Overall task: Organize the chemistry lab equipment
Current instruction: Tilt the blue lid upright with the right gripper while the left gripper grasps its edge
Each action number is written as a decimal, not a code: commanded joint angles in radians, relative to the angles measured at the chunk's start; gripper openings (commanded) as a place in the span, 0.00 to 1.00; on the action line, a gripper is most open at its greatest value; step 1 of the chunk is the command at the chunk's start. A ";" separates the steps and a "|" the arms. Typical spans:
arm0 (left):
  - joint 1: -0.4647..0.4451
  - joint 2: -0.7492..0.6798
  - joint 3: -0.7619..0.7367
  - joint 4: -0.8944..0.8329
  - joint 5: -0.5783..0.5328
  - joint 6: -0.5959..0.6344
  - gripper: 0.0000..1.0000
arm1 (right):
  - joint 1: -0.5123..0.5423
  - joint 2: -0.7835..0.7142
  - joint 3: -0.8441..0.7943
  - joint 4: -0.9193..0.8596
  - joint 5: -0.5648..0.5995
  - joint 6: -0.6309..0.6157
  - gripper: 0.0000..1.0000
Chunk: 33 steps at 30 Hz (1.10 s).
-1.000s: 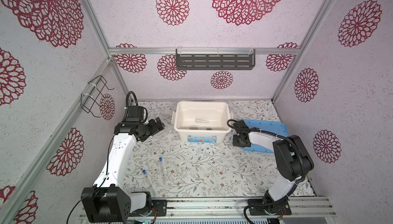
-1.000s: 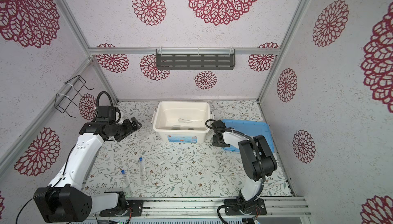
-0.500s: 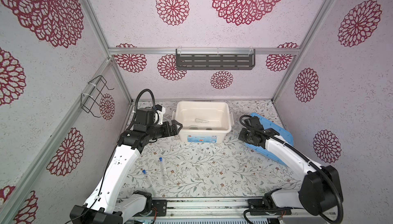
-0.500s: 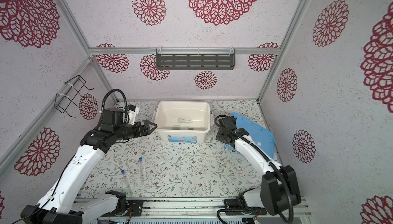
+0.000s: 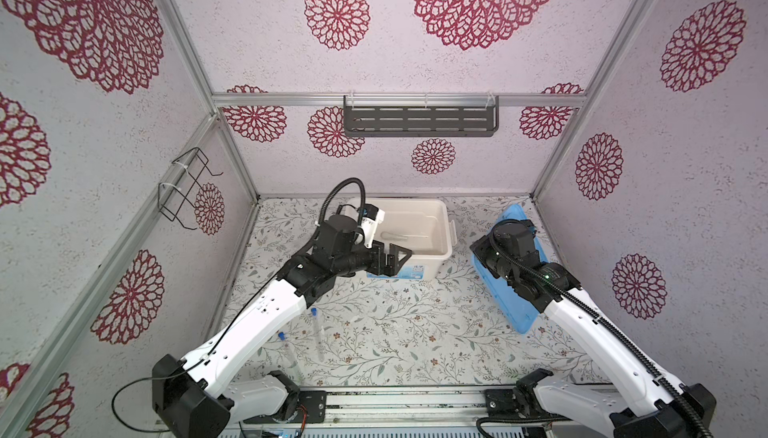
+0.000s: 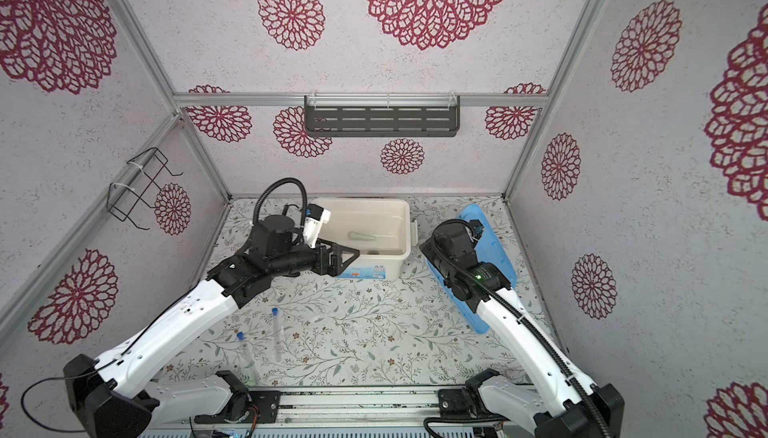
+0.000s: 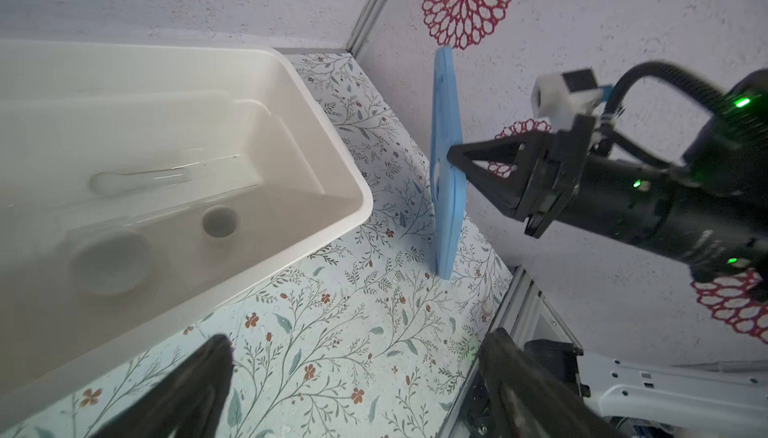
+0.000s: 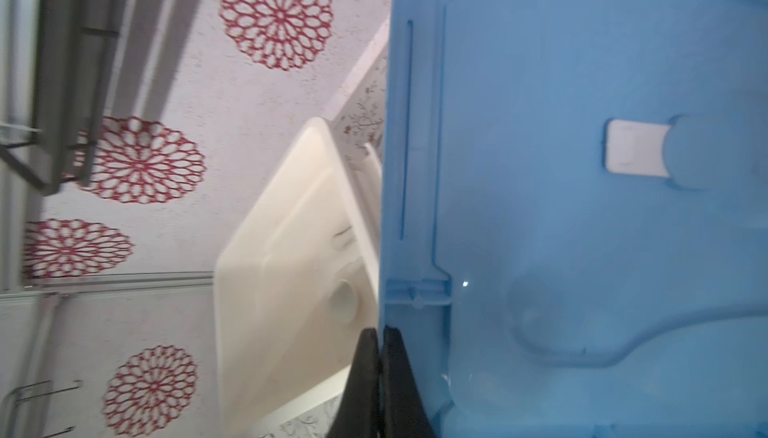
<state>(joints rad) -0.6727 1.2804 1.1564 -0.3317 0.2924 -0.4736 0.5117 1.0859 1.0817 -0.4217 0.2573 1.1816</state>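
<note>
While right jaws clamp blue lid [image 7: 446, 215] tilted 3 o'clock of white bin [image 7: 187, 82], presumably for access, my left jaws gape.

In both top views the right arm [image 5: 590, 332] hides much of the blue lid [image 5: 519, 317] and its jaws

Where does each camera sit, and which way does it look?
Top views: high in front, looking down toward the back; left arm, right arm show.
Left wrist: on left arm, facing white bin and blue lid; open left gripper shows.
Right wrist: on right arm, facing blue lid; right gripper, shut on it, shows.
Shared: all show white bin, blue lid.
</note>
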 commanded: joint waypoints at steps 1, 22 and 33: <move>-0.059 0.063 0.011 0.164 -0.042 0.041 0.97 | 0.045 -0.018 0.088 0.124 0.109 0.042 0.00; -0.173 0.222 -0.065 0.710 -0.181 0.201 0.89 | 0.249 0.075 0.144 0.495 0.184 0.189 0.00; -0.174 0.209 -0.040 0.681 -0.187 0.162 0.57 | 0.297 0.118 0.161 0.575 0.182 0.160 0.00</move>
<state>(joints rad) -0.8364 1.4948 1.0912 0.3271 0.1009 -0.3149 0.7864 1.2007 1.2003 0.0380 0.4252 1.3518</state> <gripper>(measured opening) 0.577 0.051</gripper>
